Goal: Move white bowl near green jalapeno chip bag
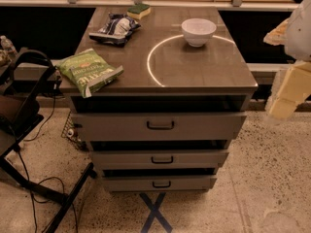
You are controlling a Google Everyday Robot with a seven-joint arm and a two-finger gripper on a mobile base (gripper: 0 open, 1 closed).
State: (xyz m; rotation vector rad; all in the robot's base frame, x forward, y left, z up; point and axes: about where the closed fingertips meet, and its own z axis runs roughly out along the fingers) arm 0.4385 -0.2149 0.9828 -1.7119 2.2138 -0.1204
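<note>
Worktop (194, 67) of a drawer cabinet carries the white bowl (198, 31), upright at its far right on a pale arc of light, and the green jalapeno chip bag (90, 71), lying flat at the near left corner with one edge over the rim, so the two are well apart. At the far left lie a dark blue-and-white snack bag (116, 28) and, just behind it, a yellow sponge (139, 10) with a green top. The pincer (286, 93) hangs off the worktop's right side, touching nothing, and it is fully open.
</note>
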